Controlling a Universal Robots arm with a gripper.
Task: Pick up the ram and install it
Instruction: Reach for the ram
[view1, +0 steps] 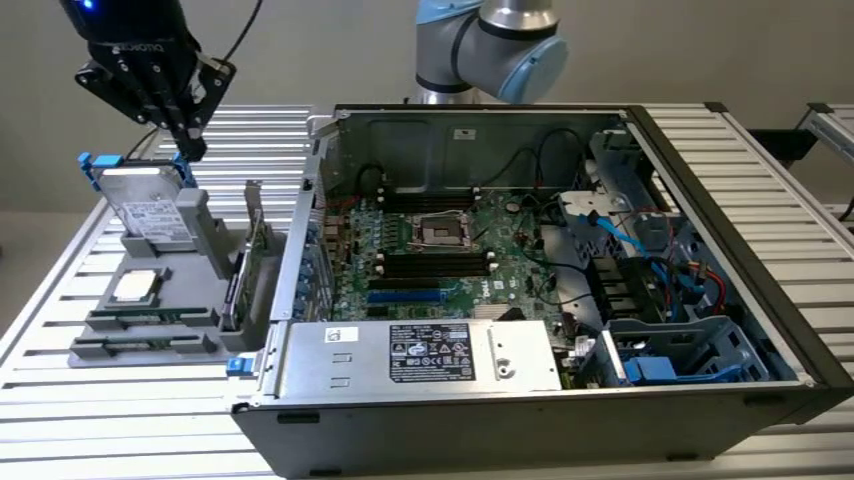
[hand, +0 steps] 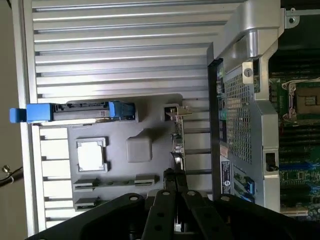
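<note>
The black, angular hand (view1: 191, 149), its fingers pressed together, hangs over the matte grey moulded tray (view1: 194, 287).

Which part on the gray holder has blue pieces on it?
The hard drive, with a blue rail on each side. The square chip and the upright card on the holder show no blue.
</note>
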